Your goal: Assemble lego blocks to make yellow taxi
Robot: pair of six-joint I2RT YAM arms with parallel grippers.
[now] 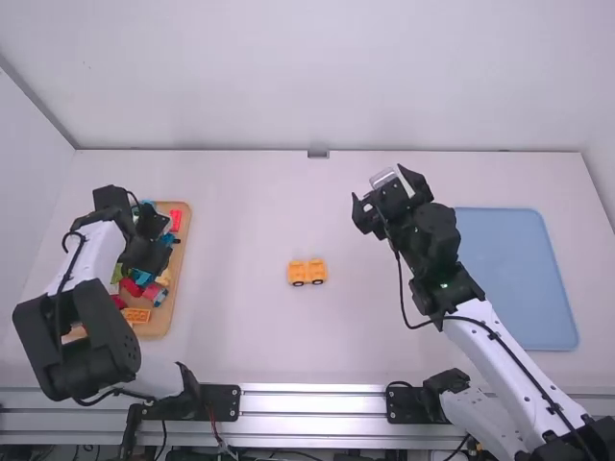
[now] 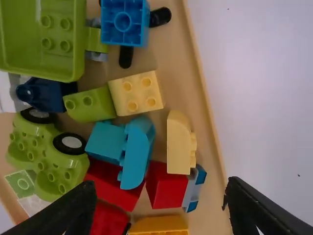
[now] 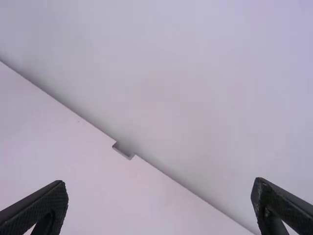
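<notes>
Tray [image 2: 183,93] beneath me, my left pincer [image 2: 162,186] gapes empty, the orange block's [image 2: 159,225] long axis running crosswise, finger toward finger.

A hand could pass on both sides of the yellow car [image 1: 307,272] — wide table [image 1: 240,317] there — but the tray [image 2: 178,63] is crowded with blocks [image 2: 136,93].

Pale walls [image 1: 336,77] (rather plain).
</notes>
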